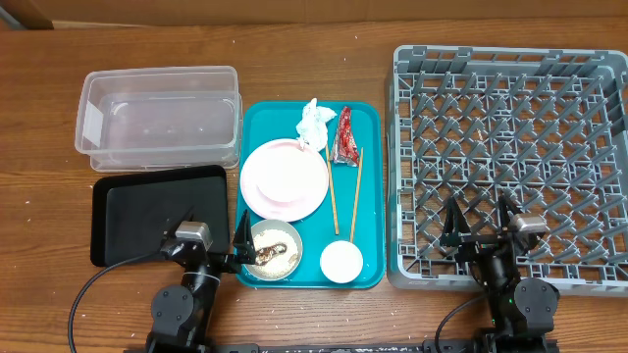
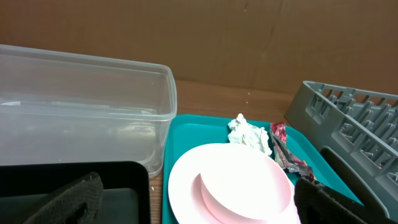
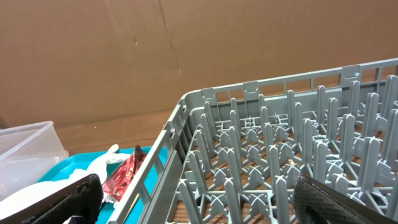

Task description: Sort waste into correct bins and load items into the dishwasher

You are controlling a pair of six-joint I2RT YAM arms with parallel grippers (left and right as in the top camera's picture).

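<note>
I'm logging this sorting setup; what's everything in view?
Table: one, wooden, underneath.
Tub: one, clear, far left.
Black tray: one, black, near left.
Teal tray: one, teal, centre.
Plate: one, pale pink, on teal tray.
Bowl: one, shiny, tray's near-left corner.
Food scraps: some, white-brown, in bowl.
Cup: one, white, tray's near-right corner.
Chopsticks: two, wooden, right of plate.
Tissue: one, white, tray's far end.
Wrapper: one, red-silver, beside tissue.
Dish rack: one, grey, right.
Left gripper: one, black, open, left of bowl.
Right gripper: one, black, open, over rack.
</note>
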